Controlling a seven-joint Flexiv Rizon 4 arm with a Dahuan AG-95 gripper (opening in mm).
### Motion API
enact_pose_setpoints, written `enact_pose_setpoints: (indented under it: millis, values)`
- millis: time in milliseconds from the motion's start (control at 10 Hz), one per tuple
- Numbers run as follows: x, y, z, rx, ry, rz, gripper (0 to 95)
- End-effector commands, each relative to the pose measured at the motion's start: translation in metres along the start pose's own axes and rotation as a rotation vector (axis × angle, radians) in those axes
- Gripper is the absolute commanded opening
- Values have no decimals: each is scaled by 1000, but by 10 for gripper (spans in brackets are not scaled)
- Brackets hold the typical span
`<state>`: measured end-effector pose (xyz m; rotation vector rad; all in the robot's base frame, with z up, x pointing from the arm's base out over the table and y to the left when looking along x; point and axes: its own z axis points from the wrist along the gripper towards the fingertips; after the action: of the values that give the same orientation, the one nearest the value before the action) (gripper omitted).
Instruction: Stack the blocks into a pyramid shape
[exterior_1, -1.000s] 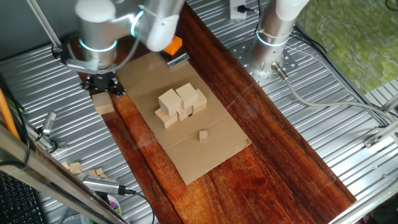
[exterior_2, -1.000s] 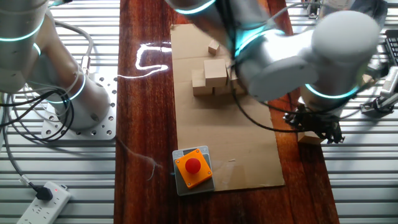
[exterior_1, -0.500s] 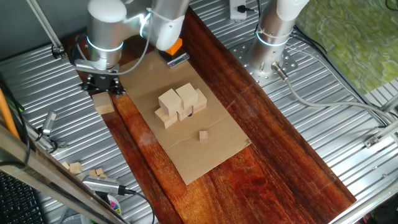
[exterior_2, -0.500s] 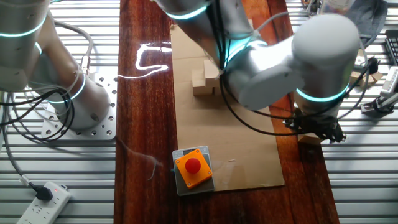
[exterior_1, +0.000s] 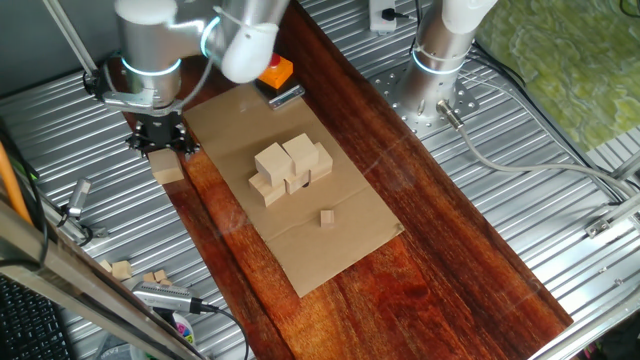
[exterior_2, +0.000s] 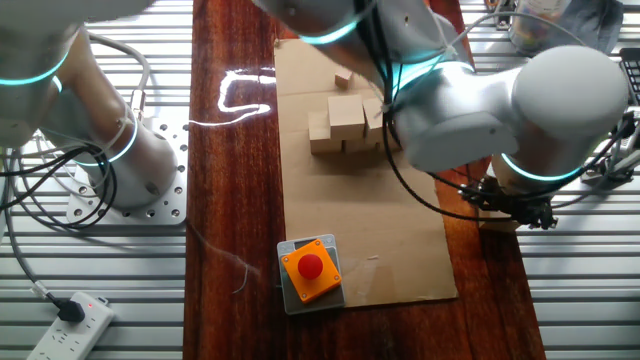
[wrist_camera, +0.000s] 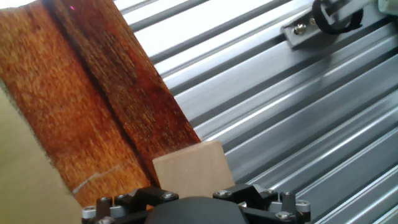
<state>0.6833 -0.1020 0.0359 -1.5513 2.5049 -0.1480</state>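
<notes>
A pale unfinished wooden cube (exterior_1: 167, 167) lies at the edge of the dark red wooden board (exterior_1: 430, 230). The black two-finger gripper (exterior_1: 158, 137) hovers just above it; its jaws are apart. Well apart, the other pale wooden cubes (exterior_1: 290, 167) sit stacked on the brown cardboard sheet (exterior_1: 330, 250), partly hidden by the arm in the other fixed view
</notes>
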Motion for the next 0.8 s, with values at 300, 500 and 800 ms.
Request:
enact_pose_setpoints:
  millis: [300,500,800]
  values:
    - [4,-1,2,23,-10,-11,950]
    - [4,-1,3,23,-10,-12,760]
    - [4,-1,3,27,-21,-8,0]
